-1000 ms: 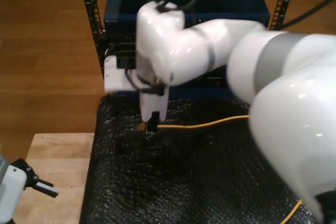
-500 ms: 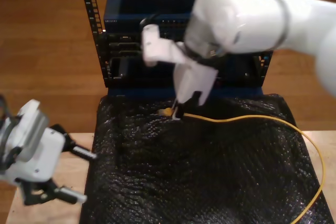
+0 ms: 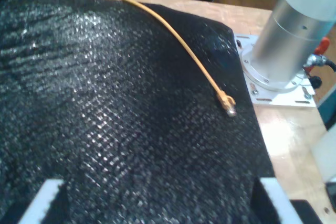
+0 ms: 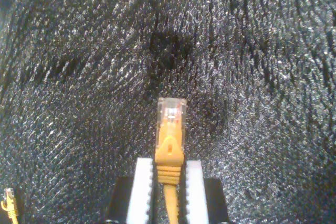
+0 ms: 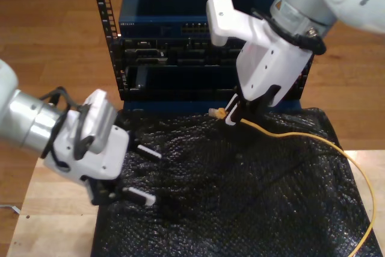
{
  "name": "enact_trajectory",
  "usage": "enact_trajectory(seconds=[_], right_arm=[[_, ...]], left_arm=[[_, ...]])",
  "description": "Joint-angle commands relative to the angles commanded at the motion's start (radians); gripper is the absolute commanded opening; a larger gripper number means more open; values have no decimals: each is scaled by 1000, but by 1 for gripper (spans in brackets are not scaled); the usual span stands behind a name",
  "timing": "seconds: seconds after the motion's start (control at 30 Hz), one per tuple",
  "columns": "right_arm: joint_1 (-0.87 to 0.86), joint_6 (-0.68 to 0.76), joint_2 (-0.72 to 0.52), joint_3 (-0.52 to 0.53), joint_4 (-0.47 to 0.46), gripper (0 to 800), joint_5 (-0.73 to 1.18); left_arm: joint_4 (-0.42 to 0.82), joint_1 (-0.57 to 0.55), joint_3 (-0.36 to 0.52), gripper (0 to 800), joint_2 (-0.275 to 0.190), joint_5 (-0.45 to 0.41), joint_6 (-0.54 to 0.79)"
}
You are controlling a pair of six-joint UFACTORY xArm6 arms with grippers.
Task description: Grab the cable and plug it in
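Grab: done; my second claw (image 4: 168, 187) clenched on the cable (image 4: 169, 145) just behind its plug, above the black mat (image 5: 240, 197).
My first claw (image 5: 141, 173): released, holding nothing.
Left: plugging into the rack (image 5: 168, 58), port probably near.

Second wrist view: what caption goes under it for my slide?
My second tool pinches the yellow cable just behind its clear plug, above the black mat.

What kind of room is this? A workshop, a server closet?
Probably a robotics lab set up like a server corner: an equipment rack with ports, a wooden bench under a black mat, and my second gripper holding a cable.
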Motion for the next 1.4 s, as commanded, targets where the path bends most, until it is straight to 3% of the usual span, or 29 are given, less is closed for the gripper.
enact_trajectory(seconds=[0.23, 0.6, 1.07, 1.2, 1.4], right_arm=[[-5, 2, -34, -5, 0, 6, 5], [-28, 3, -38, -9, 43, 6, 26], [-25, 5, -38, 0, 61, 8, 38], [-20, 6, -35, 8, 68, 8, 38], [-18, 6, -25, 23, 80, 10, 38]], left_arm=[[-81, -103, -49, 800, 41, -71, -17], [-203, -109, -149, 800, 121, -78, -15], [-252, -106, -163, 792, 101, -11, -9], [-252, -106, -161, 703, 91, -9, -8], [-252, -104, -161, 669, 89, 5, 8]])
